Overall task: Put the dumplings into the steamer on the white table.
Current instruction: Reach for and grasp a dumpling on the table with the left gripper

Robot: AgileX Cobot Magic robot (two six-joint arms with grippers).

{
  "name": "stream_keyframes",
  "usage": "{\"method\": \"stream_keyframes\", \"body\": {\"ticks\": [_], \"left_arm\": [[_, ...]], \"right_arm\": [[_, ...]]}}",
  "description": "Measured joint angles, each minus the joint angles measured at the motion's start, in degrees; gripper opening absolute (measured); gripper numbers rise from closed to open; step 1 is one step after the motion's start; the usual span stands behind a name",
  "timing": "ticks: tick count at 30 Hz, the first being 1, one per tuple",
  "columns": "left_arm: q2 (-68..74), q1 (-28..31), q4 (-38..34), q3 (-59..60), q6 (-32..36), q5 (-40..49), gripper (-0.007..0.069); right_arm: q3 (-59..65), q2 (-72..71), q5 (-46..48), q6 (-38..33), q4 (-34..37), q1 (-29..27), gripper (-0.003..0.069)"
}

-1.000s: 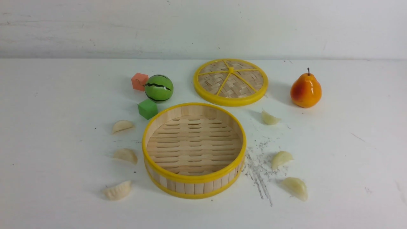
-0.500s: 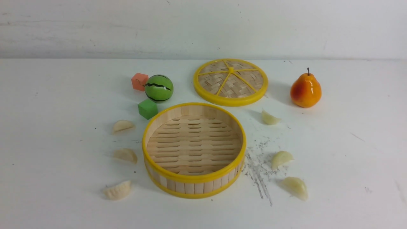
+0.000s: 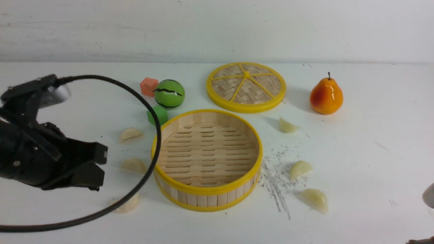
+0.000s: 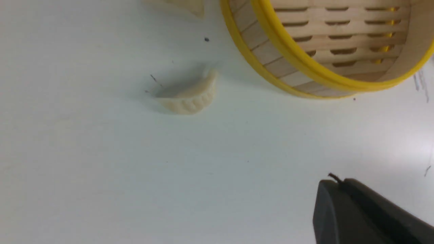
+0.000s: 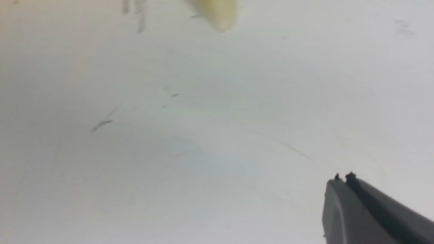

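The steamer [image 3: 203,200] stands on the white table [image 3: 373,152], round, with wooden slats and yellow rims, and nothing in it. Three dumplings lie left of it [image 3: 130,134] [image 3: 135,165] [image 3: 127,204], the nearest partly behind a cable. Three more lie to its right [image 3: 287,125] [image 3: 299,168] [image 3: 316,200]. My left arm [image 3: 40,156] reaches in from the left. Its gripper [image 4: 335,182] is shut and holds nothing, over bare table short of the near-left dumpling [image 4: 188,95] and the steamer wall [image 4: 271,54]. My right gripper [image 5: 342,178] is shut and holds nothing, with a dumpling [image 5: 217,10] farther off.
At the back lie the woven lid [image 3: 246,87], an orange pear [image 3: 326,96], a green striped ball [image 3: 169,94], a red-orange cube [image 3: 148,86] and a green cube [image 3: 158,115]. A black cable [image 3: 149,112] loops before the steamer's left edge. Dark scratches [image 3: 276,183] mark the table.
My left arm and its cable have come into the front view from the left. A sliver of the right arm now shows at the right edge. No object has moved.
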Motion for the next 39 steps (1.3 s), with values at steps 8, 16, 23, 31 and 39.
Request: {"method": "stream_keyframes", "body": {"ticks": [8,16,23,31,39], "left_arm": [[12.22,0.0,0.86,-0.22,24.01,-5.71,0.0221],[24.8,0.0,0.86,-0.29,36.69,-17.68,0.0413],[29.98,0.0,-1.59,-1.32,39.66,-18.46,0.0338],[31.89,0.14,-7.83,-1.64,42.4,-16.02,0.0195],[30.26,0.27,-9.49,-2.38,29.04,-10.62,0.0195]], "right_arm": [[-0.02,1.51,-2.7,-17.26,15.11,2.78,-0.001],[-0.02,1.8,-2.83,-21.45,20.56,2.78,-0.0004],[-0.02,1.87,-2.09,-22.38,21.1,2.78,-0.0002],[-0.02,1.87,-1.78,-22.43,21.26,2.78,-0.0001],[-0.02,1.87,-1.9,-22.44,21.31,2.78,0.0004]]}}
